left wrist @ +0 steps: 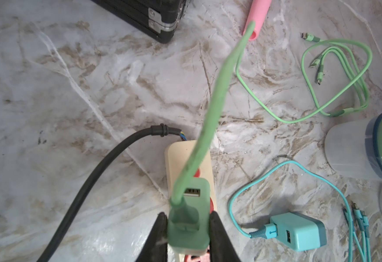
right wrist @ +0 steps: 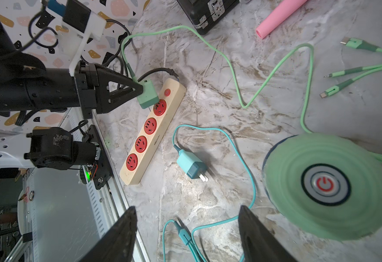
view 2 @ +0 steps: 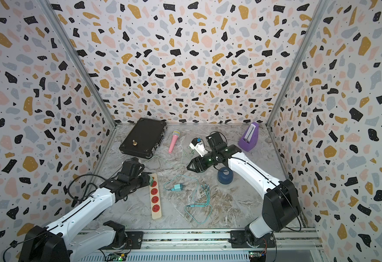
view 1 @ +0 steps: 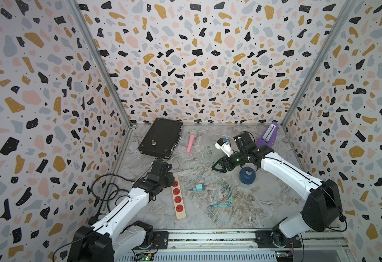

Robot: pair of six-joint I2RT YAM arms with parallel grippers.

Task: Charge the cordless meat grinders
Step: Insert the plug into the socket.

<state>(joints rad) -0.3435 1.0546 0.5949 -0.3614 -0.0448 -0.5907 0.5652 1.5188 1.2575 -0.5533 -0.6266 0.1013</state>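
Gripping the green plastic plug adapter [right wrist: 148,95], one of two adapters, the left claw [left wrist: 187,216] was clamped on it over the switch end of the single cream power strip [right wrist: 128,177] with four red sockets. The right claw [right wrist: 186,208] hung wide apart and empty above the marbled surface [view 1: 264,204], near the mint green dome-shaped plastic grinder [right wrist: 328,188]. The second grinder, the navy blue dome-shaped grinder [view 1: 247,175], stood beside that arm, and the teal plug adapter [right wrist: 191,166] lay unplugged.

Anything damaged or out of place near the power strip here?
Yes. The black cord has pulled out of the power strip: its strain relief sits clear of the housing, with coloured inner wires bared in the gap. The left gripper grips the green adapter there.
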